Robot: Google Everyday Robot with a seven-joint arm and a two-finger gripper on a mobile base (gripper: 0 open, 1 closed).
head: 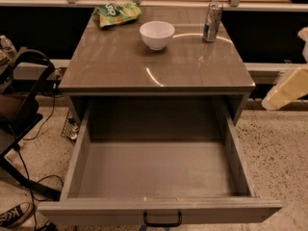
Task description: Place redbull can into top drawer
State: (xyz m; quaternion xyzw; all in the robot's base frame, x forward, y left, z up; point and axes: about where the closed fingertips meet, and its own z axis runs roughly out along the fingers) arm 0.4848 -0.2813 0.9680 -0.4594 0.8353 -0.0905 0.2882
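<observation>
The redbull can (212,22) stands upright near the back right corner of the grey cabinet top (154,66), its shiny lid catching the light and its reflection showing faintly on the glossy surface in front of it. To its left, well apart from it, sits a white bowl (157,34), and farther left, by the back edge, lies a crumpled green snack bag (117,14). Below the cabinet top, the top drawer (96,211) is pulled fully out toward the camera, its deep grey box open with the floor and side walls in plain sight, and a small black handle (162,220) hangs at the middle of its flat front. The gripper (288,88) shows only as a pale cream, tilted shape at the right edge of the view, beside the cabinet and well apart from the can; whether it is apart or together cannot be told. On the left stands a black chair frame (24,105) with cables (36,182) trailing over the speckled floor (279,148), and a sneaker (14,214) lies at the lower left corner.
</observation>
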